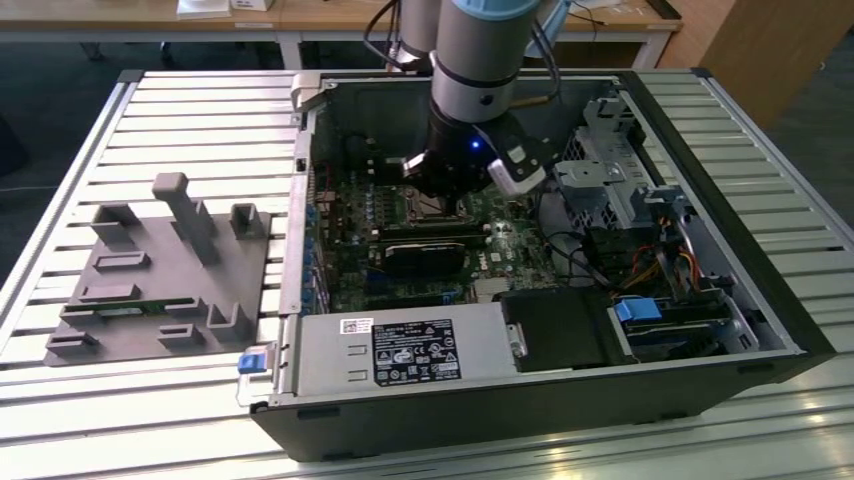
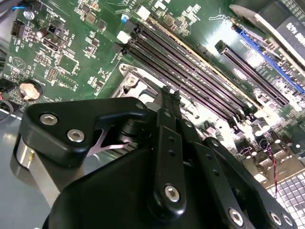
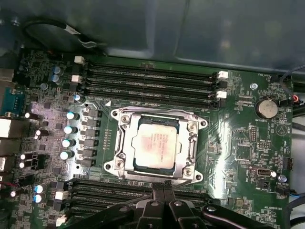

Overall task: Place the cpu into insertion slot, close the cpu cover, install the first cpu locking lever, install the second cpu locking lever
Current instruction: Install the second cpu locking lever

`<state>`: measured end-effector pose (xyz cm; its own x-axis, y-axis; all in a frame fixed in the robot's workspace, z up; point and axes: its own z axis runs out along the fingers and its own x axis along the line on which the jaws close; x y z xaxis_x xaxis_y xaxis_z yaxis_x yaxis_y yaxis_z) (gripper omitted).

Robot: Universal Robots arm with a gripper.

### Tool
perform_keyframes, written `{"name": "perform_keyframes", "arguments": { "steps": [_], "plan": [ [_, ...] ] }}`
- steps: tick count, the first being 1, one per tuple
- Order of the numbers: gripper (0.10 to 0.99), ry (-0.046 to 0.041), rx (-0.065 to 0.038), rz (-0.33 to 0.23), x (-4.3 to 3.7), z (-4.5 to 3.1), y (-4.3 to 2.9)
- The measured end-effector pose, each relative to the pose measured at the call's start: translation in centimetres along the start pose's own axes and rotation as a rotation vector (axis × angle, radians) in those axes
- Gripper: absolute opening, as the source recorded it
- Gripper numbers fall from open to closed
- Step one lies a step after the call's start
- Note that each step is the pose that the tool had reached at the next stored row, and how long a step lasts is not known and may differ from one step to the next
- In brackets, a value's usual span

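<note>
I am holding the gripper (image 3: 164, 187) low inside the open computer case (image 1: 787, 330), directly over the motherboard (image 3: 228, 157). In both wrist views its two fingers (image 2: 167, 102) stand pressed together to a single narrow tip with nothing between them: clenched, and carrying no part.

The cpu (image 3: 155, 143) lies seated in the insertion slot (image 3: 134, 164), its pale metal top showing through the window of the cpu cover (image 3: 123, 138). The cover lies flat over the chip, so by my reading the placing and the closing are already done.

The relation that governs the work now: in the first wrist view the fingertip sits right at the edge of the socket assembly, on the side nearer the gripper, where a thin wire bar, which I take for a locking lever (image 3: 143, 180), runs along that edge. The lever's long axis lies crosswise to the reach of the fingers, parallel to the memory slots (image 3: 152, 78) beyond the socket. The chip itself lies just ahead of the tip, the socket between the tip and those slots.

Whether the tip actually touches the lever I cannot tell. Whether either lever is hooked home is not visible either.

In the exterior view a grey parts fixture (image 1: 160, 270) stands well apart, outside the case.
</note>
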<state>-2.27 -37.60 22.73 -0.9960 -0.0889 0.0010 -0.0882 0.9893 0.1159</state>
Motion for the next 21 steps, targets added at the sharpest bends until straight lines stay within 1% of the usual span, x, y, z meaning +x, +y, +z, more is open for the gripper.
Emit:
{"name": "perform_keyframes", "arguments": {
  "steps": [4,8,12,15,21],
  "plan": [
    [0.118,0.0001,-0.001,0.0,0.12,0.0,-0.11],
    [0.118,-0.0006,-0.007,0.0,0.35,-0.01,-0.34],
    [0.118,-0.0011,-0.012,0.0,0.88,0.03,-0.45],
    [0.118,-0.0011,-0.014,0.0,1.38,0.17,-0.43],
    [0.118,-0.0014,-0.016,0.0,2.35,0.71,-0.41]
  ]
}}
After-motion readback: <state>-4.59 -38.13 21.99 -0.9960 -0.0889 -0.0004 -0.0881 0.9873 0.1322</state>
